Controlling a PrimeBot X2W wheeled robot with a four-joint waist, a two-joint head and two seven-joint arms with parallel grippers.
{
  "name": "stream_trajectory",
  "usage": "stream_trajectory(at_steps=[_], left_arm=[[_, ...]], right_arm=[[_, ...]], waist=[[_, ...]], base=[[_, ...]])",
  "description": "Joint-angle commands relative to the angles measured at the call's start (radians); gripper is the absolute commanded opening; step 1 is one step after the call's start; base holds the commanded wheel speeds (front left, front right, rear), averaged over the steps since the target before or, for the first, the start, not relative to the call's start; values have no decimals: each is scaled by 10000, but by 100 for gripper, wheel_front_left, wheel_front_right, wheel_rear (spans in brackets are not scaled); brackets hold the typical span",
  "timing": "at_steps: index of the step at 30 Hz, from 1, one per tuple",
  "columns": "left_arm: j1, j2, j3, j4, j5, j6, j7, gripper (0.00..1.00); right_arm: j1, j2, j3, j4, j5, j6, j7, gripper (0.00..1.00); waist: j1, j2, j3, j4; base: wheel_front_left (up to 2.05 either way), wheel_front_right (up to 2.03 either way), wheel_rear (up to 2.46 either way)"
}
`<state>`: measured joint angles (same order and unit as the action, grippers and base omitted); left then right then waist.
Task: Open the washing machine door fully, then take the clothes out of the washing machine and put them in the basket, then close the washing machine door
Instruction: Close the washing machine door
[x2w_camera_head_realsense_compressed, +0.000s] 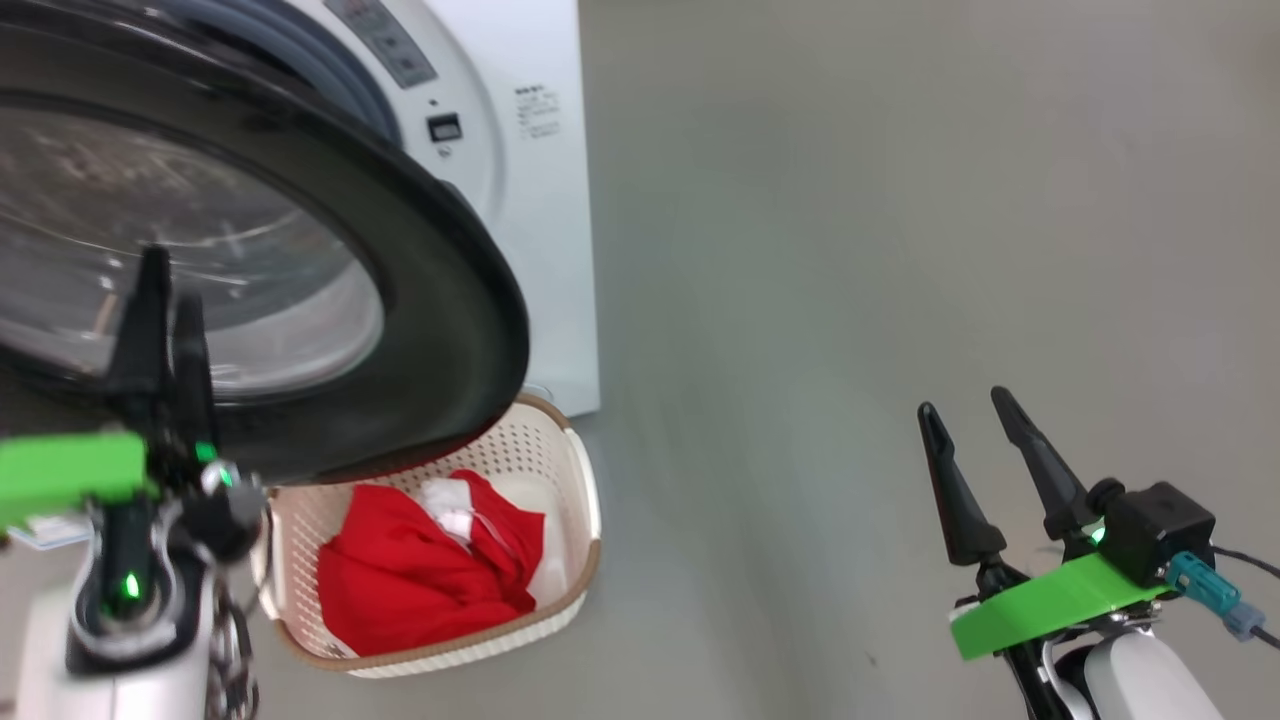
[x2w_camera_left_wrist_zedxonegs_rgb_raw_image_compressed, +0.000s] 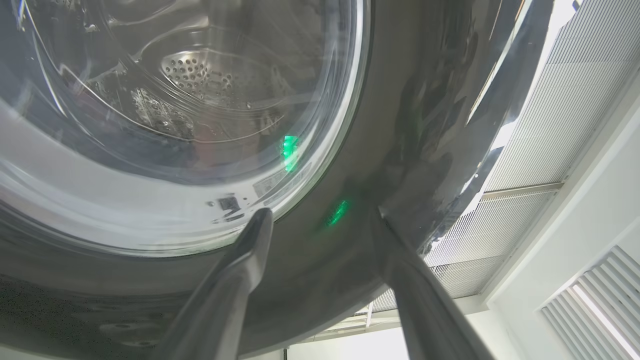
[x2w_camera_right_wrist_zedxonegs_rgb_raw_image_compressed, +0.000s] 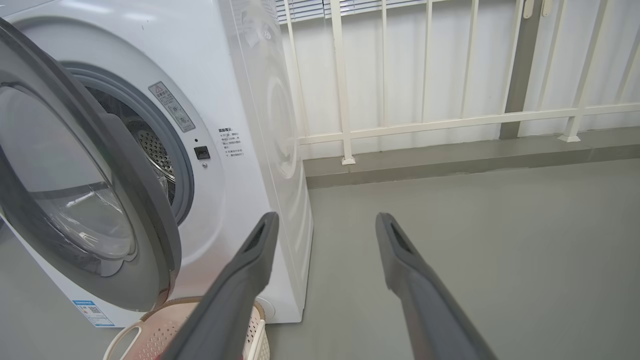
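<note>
The washing machine door (x2w_camera_head_realsense_compressed: 450, 300), black-rimmed with a glass bowl, stands partly open from the white washing machine (x2w_camera_head_realsense_compressed: 540, 250), whose steel drum (x2w_camera_right_wrist_zedxonegs_rgb_raw_image_compressed: 150, 145) shows behind it. My left gripper (x2w_camera_head_realsense_compressed: 170, 280) is open at the door's outer face. Its fingertips (x2w_camera_left_wrist_zedxonegs_rgb_raw_image_compressed: 260, 220) lie close against the black rim (x2w_camera_left_wrist_zedxonegs_rgb_raw_image_compressed: 400, 100), gripping nothing. The basket (x2w_camera_head_realsense_compressed: 585, 500) sits on the floor under the door and holds the red clothes (x2w_camera_head_realsense_compressed: 400, 580) and a white cloth (x2w_camera_head_realsense_compressed: 450, 500). My right gripper (x2w_camera_head_realsense_compressed: 962, 402) hangs open and empty over the floor to the right, apart from the machine (x2w_camera_right_wrist_zedxonegs_rgb_raw_image_compressed: 240, 100).
Grey floor (x2w_camera_head_realsense_compressed: 900, 250) stretches right of the machine. A white railing (x2w_camera_right_wrist_zedxonegs_rgb_raw_image_compressed: 425, 120) on a low grey kerb (x2w_camera_right_wrist_zedxonegs_rgb_raw_image_compressed: 450, 160) runs behind it. The basket (x2w_camera_right_wrist_zedxonegs_rgb_raw_image_compressed: 165, 332) stands tight against the machine's front corner, below the door's lower edge (x2w_camera_right_wrist_zedxonegs_rgb_raw_image_compressed: 150, 210).
</note>
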<state>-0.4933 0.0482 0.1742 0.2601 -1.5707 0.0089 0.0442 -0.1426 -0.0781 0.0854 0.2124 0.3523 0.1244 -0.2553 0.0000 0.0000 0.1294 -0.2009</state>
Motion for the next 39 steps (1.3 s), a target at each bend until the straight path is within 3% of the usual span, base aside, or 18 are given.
stream_trajectory(at_steps=[1, 6, 10, 20, 22, 24, 32, 39], left_arm=[[300, 247, 267, -435, -69, -136, 98, 100], [1578, 176, 322, -974, -206, -430, 132, 100], [2633, 338, 281, -1504, 646, -865, -331, 100], [4978, 1372, -919, -2875, 5813, -1338, -2747, 100], [5213, 1262, -718, -3026, 6574, -1358, -2984, 100], [5476, 1408, -560, -3150, 8028, -1368, -3044, 100], [6161, 972, -517, -3128, 13151, -1375, -3057, 100], [6358, 445, -458, -2265, 14162, -1309, -3058, 100]], right_arm=[[38, -79, 251, -267, 65, 63, -65, 100], [313, -59, 260, -277, 107, 63, -65, 100], [502, -37, 211, -305, 89, 63, -65, 100], [813, 48, -12, -918, 174, 63, -65, 100], [869, 58, -24, -943, 168, 63, -65, 100], [905, 70, -34, -986, 170, 63, -65, 100], [1054, 118, 8, -1065, 91, 63, -65, 100], [1140, 150, 53, -1063, 45, 63, -65, 100]], waist=[[0, 0, -397, 351], [0, 0, -875, 741], [0, 0, -1166, 951], [0, 0, -1471, 1261], [0, 0, -1564, 1303], [0, 0, -1618, 1320], [0, 0, -1759, 1395], [0, 0, -1796, 1428]], base=[[0, 0, 0], [0, 0, 0], [0, 0, 0], [0, 0, 0], [0, 0, 0], [0, 0, 0], [0, 0, 0], [0, 0, 0]])
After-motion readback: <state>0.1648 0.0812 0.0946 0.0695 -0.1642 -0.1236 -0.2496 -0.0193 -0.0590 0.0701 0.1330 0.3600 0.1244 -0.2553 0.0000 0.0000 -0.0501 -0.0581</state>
